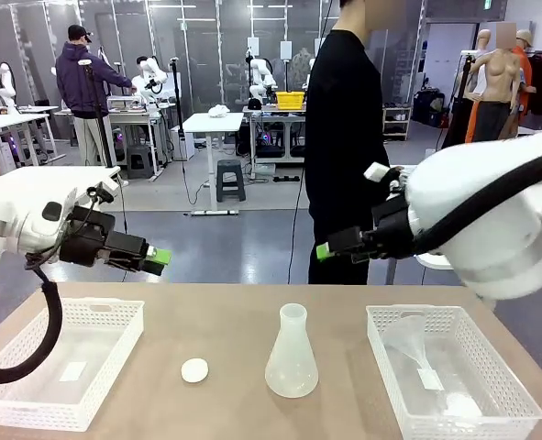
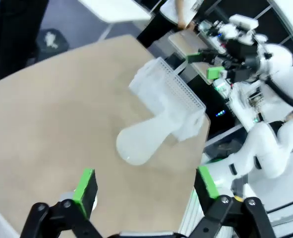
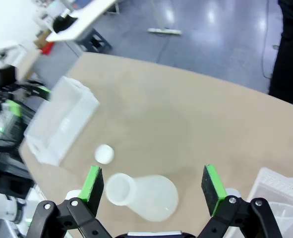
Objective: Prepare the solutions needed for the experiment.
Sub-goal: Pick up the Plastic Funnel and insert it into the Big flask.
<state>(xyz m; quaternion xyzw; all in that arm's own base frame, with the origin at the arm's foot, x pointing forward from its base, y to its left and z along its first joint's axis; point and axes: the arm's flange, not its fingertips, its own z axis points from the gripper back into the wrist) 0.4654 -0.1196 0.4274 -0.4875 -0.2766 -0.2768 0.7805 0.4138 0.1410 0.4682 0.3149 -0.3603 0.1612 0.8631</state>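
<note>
Front view: left end effector open, right end effector open; flask frosted, contents unclear.

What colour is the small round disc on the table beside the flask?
White. The disc shows best in the front view, lying flat on the tan table.

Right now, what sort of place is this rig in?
Probably a robotics lab staged for bench chemistry: a frosted conical flask and a funnel in a white mesh tray on the table, with workbenches across an open floor behind.
</note>
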